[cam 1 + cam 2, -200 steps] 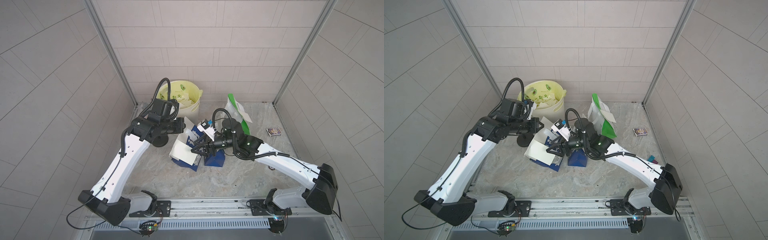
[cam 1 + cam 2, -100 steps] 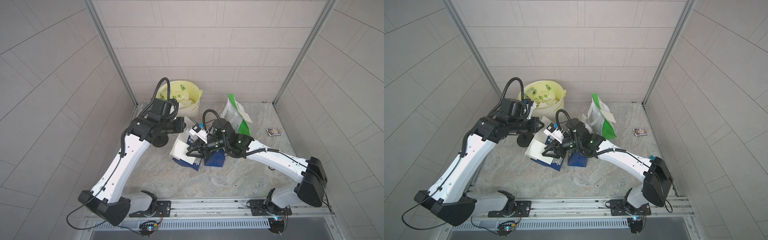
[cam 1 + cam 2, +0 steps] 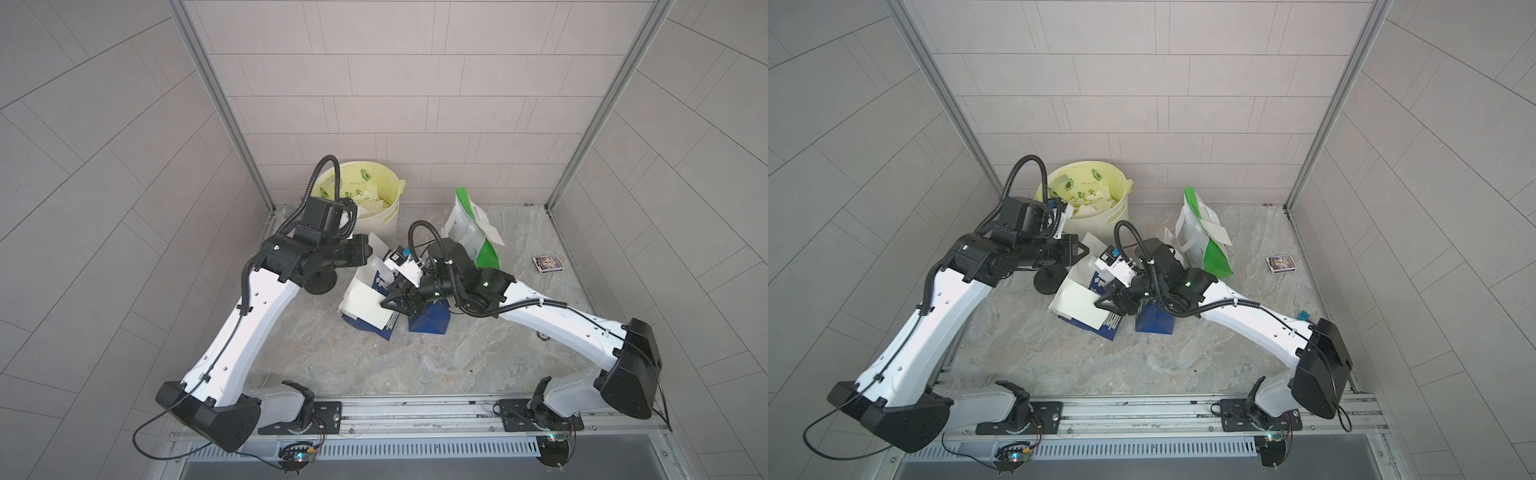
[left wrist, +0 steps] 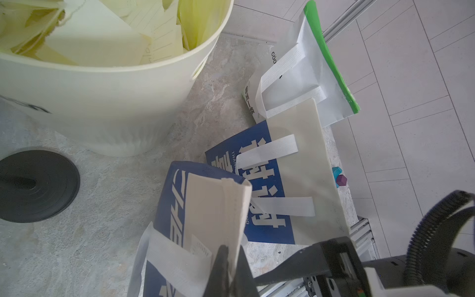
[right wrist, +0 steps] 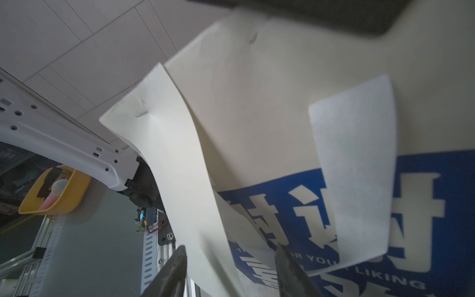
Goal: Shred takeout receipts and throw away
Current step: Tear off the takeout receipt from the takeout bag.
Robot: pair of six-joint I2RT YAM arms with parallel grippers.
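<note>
at the table's centre, left gripper (image 4: 230, 254) clamped shut on the blue bag (image 4: 168, 205) rim; right gripper (image 5: 231, 262), jaws apart, straddles the takeout receipt (image 5: 174, 159) lying against that bag. step in hand, as judged: seizing the receipt; next, close firmly, then tear.

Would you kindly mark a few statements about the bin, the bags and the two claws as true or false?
1. The bin holds paper scraps. True.
2. The left claw is wide open. False: it is shut on the rim of a blue bag.
3. The right claw has its jaws apart, a white sheet between them. True.
4. The green-and-white bag sits inside the bin. False: it rests on the table, outside the bin.
</note>
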